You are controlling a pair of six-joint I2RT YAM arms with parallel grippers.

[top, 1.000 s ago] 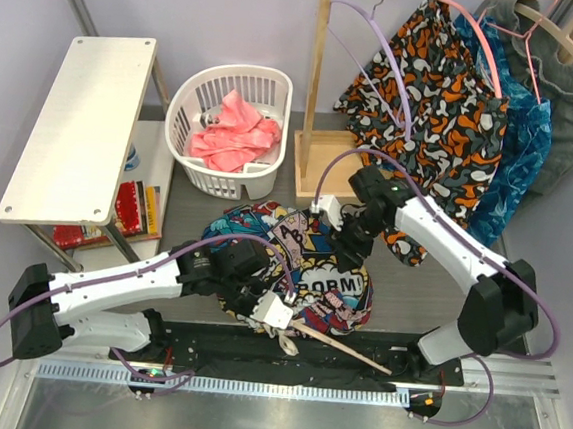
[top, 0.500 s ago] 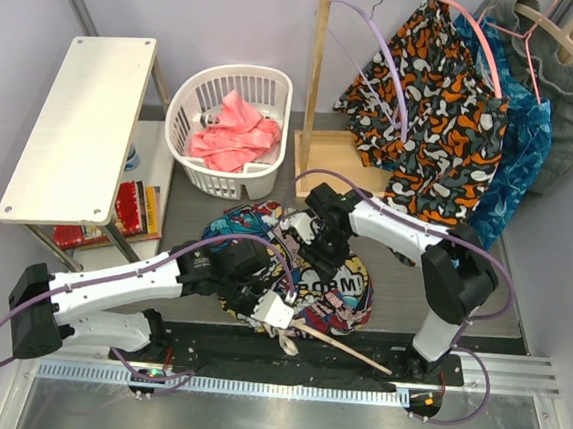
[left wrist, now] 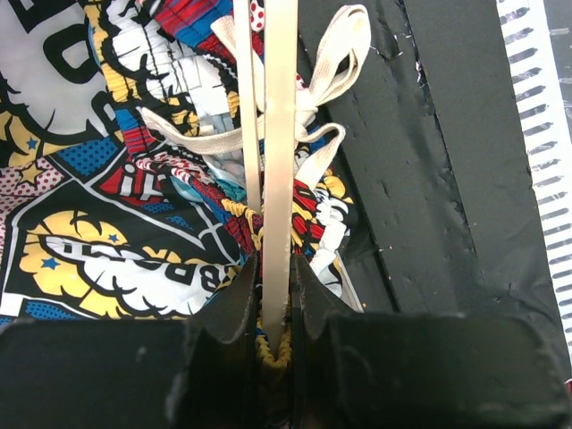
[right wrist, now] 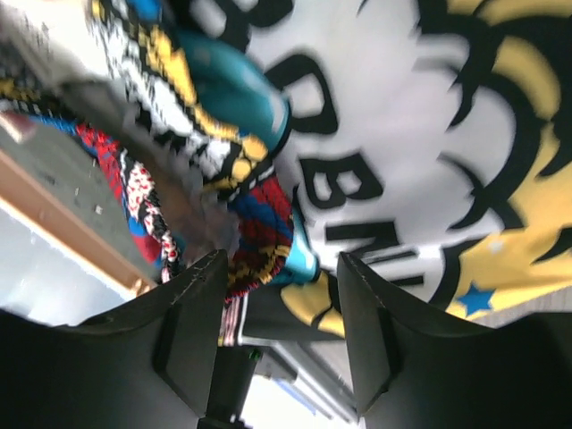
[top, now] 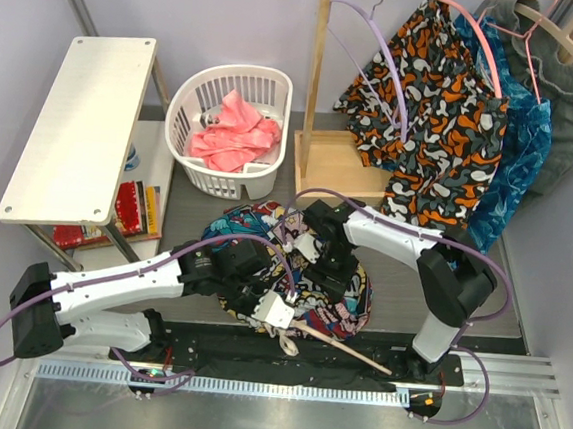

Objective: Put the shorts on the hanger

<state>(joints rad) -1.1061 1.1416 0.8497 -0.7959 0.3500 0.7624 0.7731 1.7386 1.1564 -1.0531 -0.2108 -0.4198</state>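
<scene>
Down at the near edge, the left gripper [left wrist: 274, 268] was clamped tight on the hanger [left wrist: 280, 134] bar, with a fold of the shorts [left wrist: 107, 179] waistband pinched alongside and the white drawstring [left wrist: 332, 54] looped just beyond. The right gripper [right wrist: 281, 264] hung with its jaws spread over the shorts, which lay bunched on the dark table [top: 400, 290] between both arms.
</scene>
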